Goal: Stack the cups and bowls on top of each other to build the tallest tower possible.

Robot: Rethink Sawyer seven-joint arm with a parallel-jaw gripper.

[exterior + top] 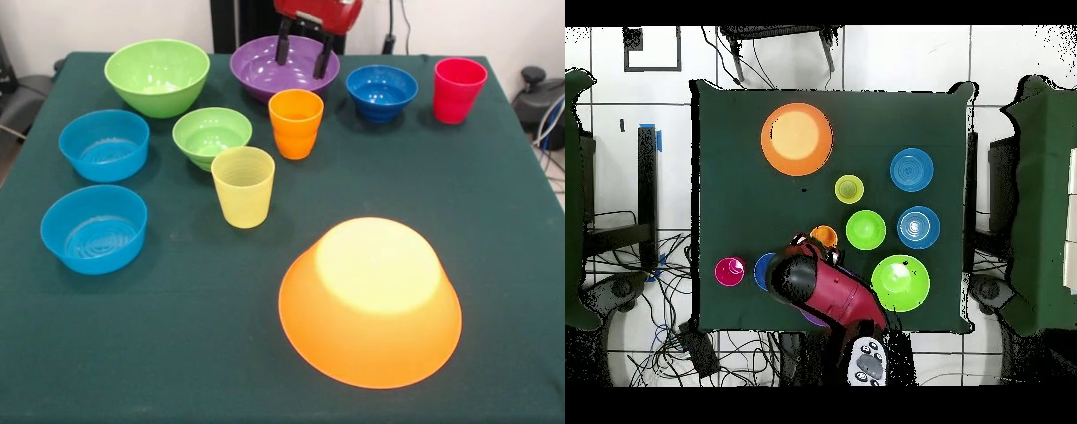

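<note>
while the gripper (305, 55) hangs over the purple bowl (265, 72) at the far edge of the table (494, 221), its two dark fingers (283, 44) stand apart with nothing between them, so the claw is released and carrying nothing. no tower exists yet: the huge orange bowl (371, 305) sits upside down near the front of the table, alone, ready to serve as a base. everything else is upright and scattered: the large green bowl (157, 75) at the far left, the small green bowl (211, 135) beside the orange cup (296, 124), the yellow cup (244, 185) just in front of them, two light blue bowls (104, 144) (94, 228) along the left side, the dark blue bowl (381, 92) and the red cup (458, 89) to the right. in the overhead view the red arm (827, 290) covers most of the purple bowl

the step in hand looks like picking up the purple bowl. to do it well, one finger should go inside the rim and one outside, pinching the wall squarely rather than at a slant, since thin plastic may slip or spring. it should lift clear of the orange cup close by, then be set centred on the flat bottom of the orange bowl, wide pieces first
</note>
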